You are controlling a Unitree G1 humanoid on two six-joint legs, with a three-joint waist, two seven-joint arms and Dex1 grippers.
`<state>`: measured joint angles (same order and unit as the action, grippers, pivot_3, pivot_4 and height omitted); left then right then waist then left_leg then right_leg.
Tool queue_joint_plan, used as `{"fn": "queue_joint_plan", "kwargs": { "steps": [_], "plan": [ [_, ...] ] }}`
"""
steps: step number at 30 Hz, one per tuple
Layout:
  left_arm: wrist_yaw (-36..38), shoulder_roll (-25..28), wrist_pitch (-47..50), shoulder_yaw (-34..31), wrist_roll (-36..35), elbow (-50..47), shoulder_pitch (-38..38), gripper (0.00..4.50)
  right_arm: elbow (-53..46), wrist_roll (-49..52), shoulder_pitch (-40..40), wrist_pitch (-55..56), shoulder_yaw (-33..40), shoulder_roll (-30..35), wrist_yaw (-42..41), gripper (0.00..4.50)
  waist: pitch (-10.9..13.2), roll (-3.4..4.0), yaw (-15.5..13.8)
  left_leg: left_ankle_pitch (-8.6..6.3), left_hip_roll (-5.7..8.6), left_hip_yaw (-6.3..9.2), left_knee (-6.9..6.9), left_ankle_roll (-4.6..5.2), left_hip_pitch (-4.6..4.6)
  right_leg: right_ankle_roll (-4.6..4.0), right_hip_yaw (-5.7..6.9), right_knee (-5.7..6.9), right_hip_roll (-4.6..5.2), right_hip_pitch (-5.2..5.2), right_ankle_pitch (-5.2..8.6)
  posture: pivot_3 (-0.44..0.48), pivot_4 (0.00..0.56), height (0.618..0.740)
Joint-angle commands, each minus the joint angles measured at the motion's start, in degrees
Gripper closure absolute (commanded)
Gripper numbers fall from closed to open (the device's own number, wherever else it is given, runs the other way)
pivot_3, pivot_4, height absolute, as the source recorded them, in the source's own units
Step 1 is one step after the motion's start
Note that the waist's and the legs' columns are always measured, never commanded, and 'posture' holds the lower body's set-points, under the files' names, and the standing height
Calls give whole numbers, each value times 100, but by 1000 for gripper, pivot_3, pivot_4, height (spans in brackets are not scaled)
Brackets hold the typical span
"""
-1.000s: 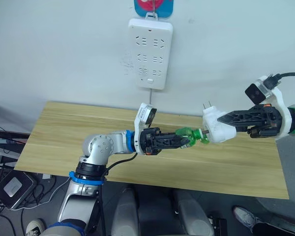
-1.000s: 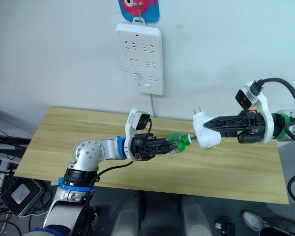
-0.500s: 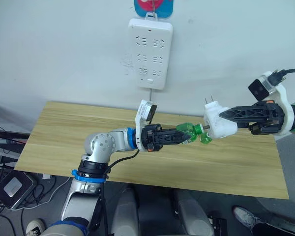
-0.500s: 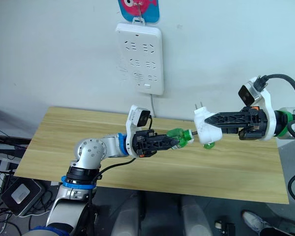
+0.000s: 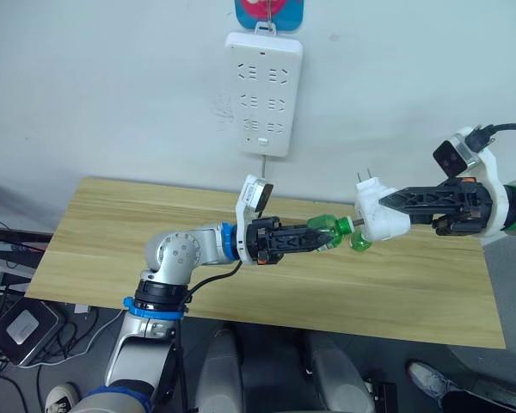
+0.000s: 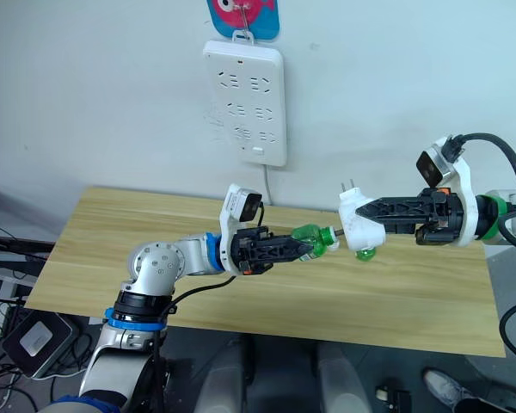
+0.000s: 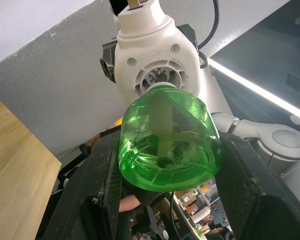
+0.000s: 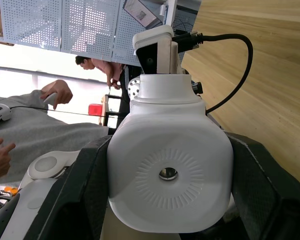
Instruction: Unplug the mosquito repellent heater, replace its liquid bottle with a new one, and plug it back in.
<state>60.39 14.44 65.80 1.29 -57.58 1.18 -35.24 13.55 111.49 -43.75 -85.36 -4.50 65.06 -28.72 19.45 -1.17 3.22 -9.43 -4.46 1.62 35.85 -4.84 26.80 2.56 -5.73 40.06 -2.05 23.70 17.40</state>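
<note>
Above the tabletop (image 5: 241,284), the left pincer (image 5: 320,242) is clamped on the green liquid bottle (image 5: 334,232), whose wick is pointing into the mosquito repellent heater (image 5: 378,215) gripped by the right pincer (image 5: 385,205). A second green bottle (image 5: 359,244) is lying just under the heater. Judged best: keeping the wick and the heater's socket (image 7: 157,80) on one line while feeding it in squarely.

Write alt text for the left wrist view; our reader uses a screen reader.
A green bottle, gripped between the left gripper's black fingers, points its neck into the socket of the white heater just beyond it.
</note>
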Motion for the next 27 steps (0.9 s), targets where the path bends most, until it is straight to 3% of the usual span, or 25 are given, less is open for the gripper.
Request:
{"fn": "queue_joint_plan", "kwargs": {
  "steps": [1, 27],
  "plan": [
    [17, -79, -64, 39, -60, -142, -119, 2261, -201, 151, -37, -100, 111, 4, -107, 1555, 0, 0, 1, 0, 0, 0, 0, 0, 0, 0, 0, 0, 0, 0, 0, -96, 333, 740],
    [43, 0, -47, 38, -64, -99, -137, 2261, -231, 151, 19, -130, 104, 66, -178, 1555, 0, 0, 1, 0, 0, 0, 0, 0, 0, 0, 0, 0, 0, 0, 0, -100, 340, 740]
  ]
}}
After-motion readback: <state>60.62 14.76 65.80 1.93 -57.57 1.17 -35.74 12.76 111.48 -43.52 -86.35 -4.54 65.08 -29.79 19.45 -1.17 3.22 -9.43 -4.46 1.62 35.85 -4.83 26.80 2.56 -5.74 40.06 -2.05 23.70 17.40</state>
